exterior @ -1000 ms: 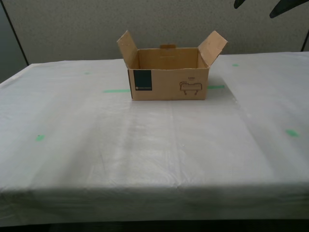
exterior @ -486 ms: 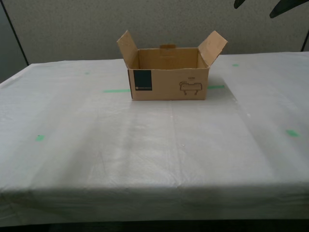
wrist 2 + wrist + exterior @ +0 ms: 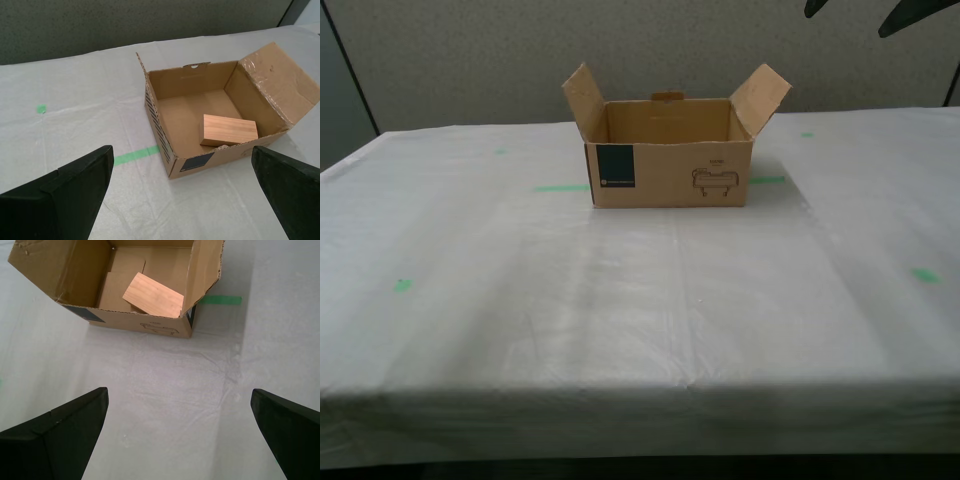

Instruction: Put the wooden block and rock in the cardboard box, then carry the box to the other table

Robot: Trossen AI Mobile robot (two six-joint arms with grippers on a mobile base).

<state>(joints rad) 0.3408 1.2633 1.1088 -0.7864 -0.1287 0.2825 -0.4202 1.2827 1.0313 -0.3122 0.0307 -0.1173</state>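
The cardboard box (image 3: pixel 670 172) stands open on the other table (image 3: pixel 620 310), the one under a wrinkled white cloth, with its side flaps raised. Inside lies the wooden block (image 3: pixel 229 130), also seen tilted against the box's front wall as the wooden block (image 3: pixel 153 295). I cannot make out the rock in any view. My second gripper (image 3: pixel 181 150) hovers open above the cloth, short of the cardboard box (image 3: pixel 210 150). My first gripper (image 3: pixel 178 391) is open too, held back from the cardboard box (image 3: pixel 140 322). Neither holds anything.
Small green tape marks (image 3: pixel 403 285) dot the cloth, and a green strip (image 3: pixel 560 188) lies beside the box. A grey wall rises behind the table. Two dark shapes (image 3: pixel 910 15) hang at the exterior view's top right. The table's front edge (image 3: pixel 640 392) is near.
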